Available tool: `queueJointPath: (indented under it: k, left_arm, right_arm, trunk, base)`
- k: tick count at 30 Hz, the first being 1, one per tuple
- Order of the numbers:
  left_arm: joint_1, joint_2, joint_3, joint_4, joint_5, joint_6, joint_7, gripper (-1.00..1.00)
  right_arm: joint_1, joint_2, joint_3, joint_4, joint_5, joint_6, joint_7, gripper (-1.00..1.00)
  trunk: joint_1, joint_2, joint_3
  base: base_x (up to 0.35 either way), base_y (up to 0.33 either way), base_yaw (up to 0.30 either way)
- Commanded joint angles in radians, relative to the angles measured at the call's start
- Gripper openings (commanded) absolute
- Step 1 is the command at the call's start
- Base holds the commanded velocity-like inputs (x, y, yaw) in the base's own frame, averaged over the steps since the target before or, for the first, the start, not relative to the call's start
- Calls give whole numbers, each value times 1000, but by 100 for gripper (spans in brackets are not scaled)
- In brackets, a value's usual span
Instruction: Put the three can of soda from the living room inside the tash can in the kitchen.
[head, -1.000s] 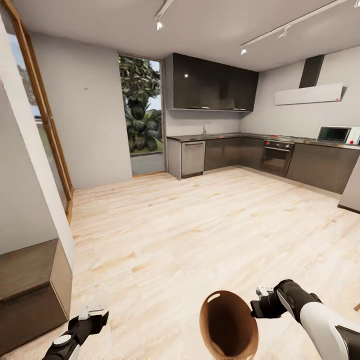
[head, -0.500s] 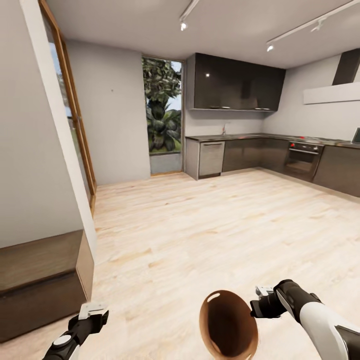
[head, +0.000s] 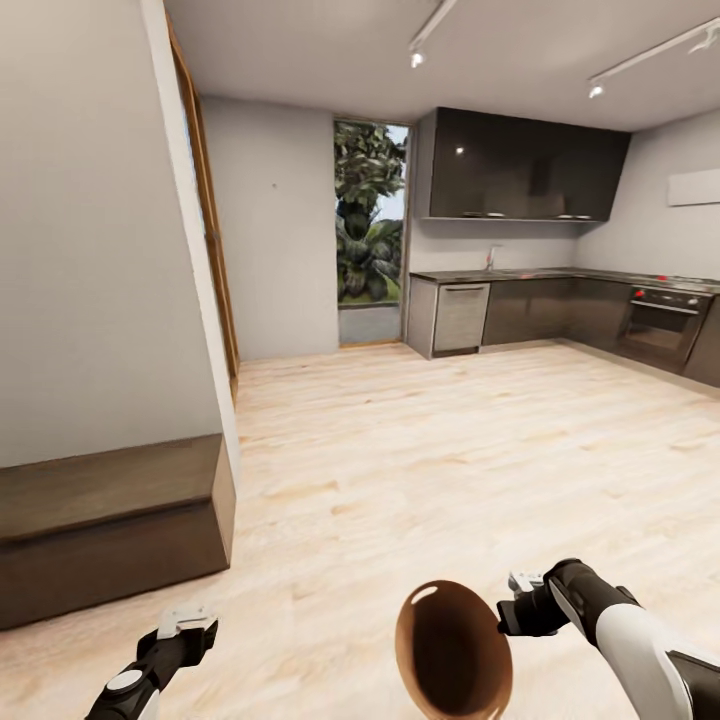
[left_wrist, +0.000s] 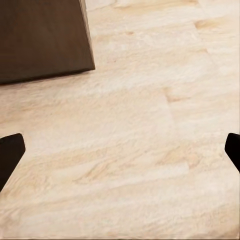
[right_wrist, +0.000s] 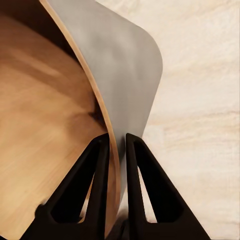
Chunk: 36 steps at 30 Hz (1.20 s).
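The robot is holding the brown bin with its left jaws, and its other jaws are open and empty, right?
Not quite: the right gripper holds the brown bin, jaws pinching its rim, as the right wrist view shows. The left gripper is the open, empty one.

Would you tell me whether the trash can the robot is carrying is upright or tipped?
Tipped. The trash can shows its dark inside to the head camera, and the right gripper pinches its rim.
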Motion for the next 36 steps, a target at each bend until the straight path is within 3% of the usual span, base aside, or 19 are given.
queueJointPath:
  k: [1,15,24,36]
  left_arm:
    - [0,0,0,0,0,0,0,100]
    - [0,0,-1,1,0,0,2,100]
    - [-1,0,-2,6,-1,0,2,100]
    - [-2,0,-2,13,-1,1,1,100]
  right_arm:
    - [0,0,-10,0,-17,4,3,-100]
    - [0,3,-11,-1,-18,4,0,-100]
    - [0,4,-10,-1,-17,4,0,-100]
    - [0,4,-10,0,-18,4,0,-100]
  trunk:
    - [0,0,0]
    - [0,0,0]
    - [0,0,0]
    - [0,0,0]
  base:
    - [-259,0,107]
    - [-27,0,27]
    - [-27,8,215]
    - [-236,155,251]
